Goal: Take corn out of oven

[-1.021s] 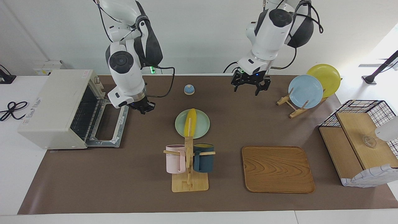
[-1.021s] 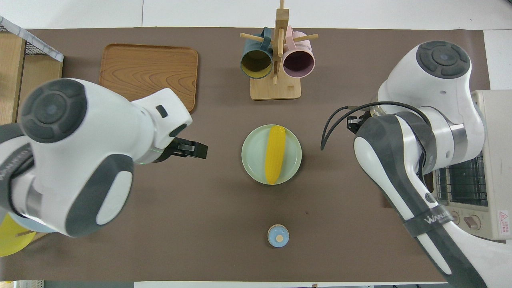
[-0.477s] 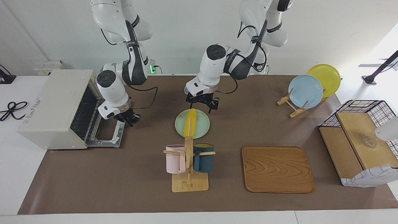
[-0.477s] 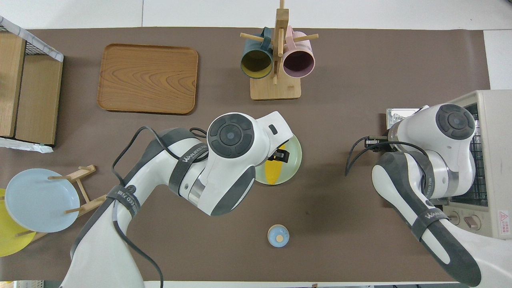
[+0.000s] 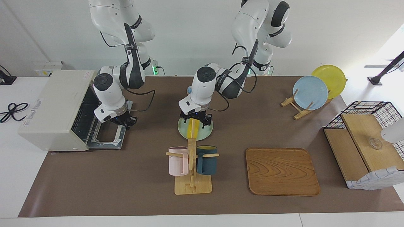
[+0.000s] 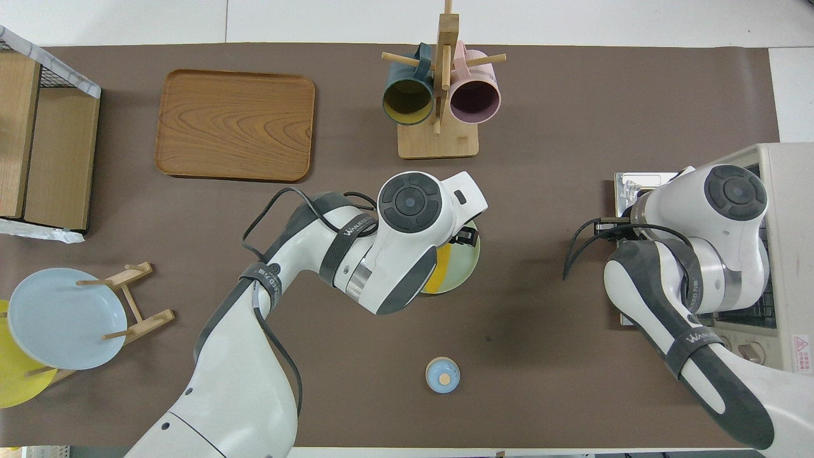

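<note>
The corn (image 5: 192, 128) lies on a pale green plate (image 5: 205, 132) near the middle of the brown mat (image 5: 126, 176), well away from every edge and well apart from the oven (image 5: 56, 110), which stands at the right arm's end of the table with its door (image 5: 109, 134) dropped open. So the cob is already out of the oven, and the step in hand looks like a pickup from the plate. The left gripper (image 5: 195, 120) hangs low over the half of the cob nearer the mug rack, its fingers spread wide and empty. From the facing view it seems just above the corn, though whether the tips already touch it I cannot tell, since the wrist hides them from overhead. To do this well, the fingers should straddle the cob across its width, come down until they flank the thickest part rather than the tapered end, and close gently so the round cob does not roll or skid the plate toward the mug rack (image 5: 192, 164). The right gripper (image 5: 126, 121), fingertips closed on nothing, waits over the open door's edge
</note>
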